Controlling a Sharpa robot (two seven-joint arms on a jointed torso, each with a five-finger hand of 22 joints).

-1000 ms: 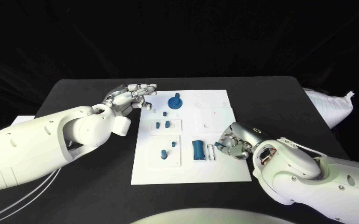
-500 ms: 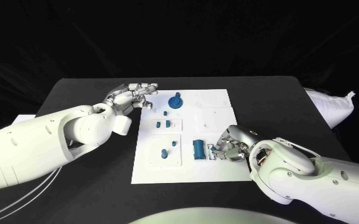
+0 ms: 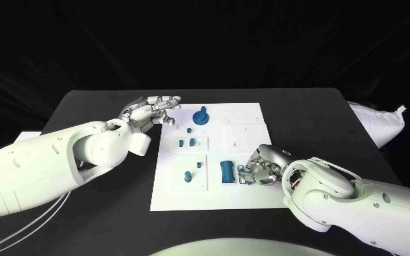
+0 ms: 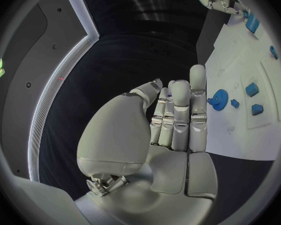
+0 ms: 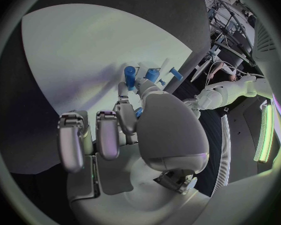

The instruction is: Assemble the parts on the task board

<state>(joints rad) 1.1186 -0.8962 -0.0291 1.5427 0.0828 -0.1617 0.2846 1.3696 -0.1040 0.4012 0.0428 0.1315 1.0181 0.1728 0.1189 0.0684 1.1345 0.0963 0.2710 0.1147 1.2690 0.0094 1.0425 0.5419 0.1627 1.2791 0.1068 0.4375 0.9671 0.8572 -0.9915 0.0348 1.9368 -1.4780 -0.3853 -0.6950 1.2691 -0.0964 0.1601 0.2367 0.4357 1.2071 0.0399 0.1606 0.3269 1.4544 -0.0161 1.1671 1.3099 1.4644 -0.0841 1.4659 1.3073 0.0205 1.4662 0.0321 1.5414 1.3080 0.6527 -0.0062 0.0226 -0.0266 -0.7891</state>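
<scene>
The white task board [image 3: 247, 120] lies mid-table. On it are a round blue part [image 3: 201, 117], three small blue pieces [image 3: 186, 143], two blue pegs [image 3: 187, 176] and an upright blue block [image 3: 226, 171]. My right hand [image 3: 261, 170] is low over the board's near right part, just right of the block, fingers curled, pinching a small blue part [image 5: 138, 113] between thumb and finger. My left hand [image 3: 154, 111] hovers at the board's far left corner, its fingers [image 4: 178, 110] straight, together and holding nothing. The left wrist view also shows the board [image 4: 240, 60] and the round part [image 4: 220, 96].
A white bag [image 3: 377, 121] lies at the table's right edge. A pale object [image 3: 25, 136] sits at the left edge. Bare black table [image 3: 102, 208] lies left of the board and in front of it.
My right hand has slid a little left and nearer along the board, closed on a small blue part just right of the upright blue block. The left hand has barely moved.
</scene>
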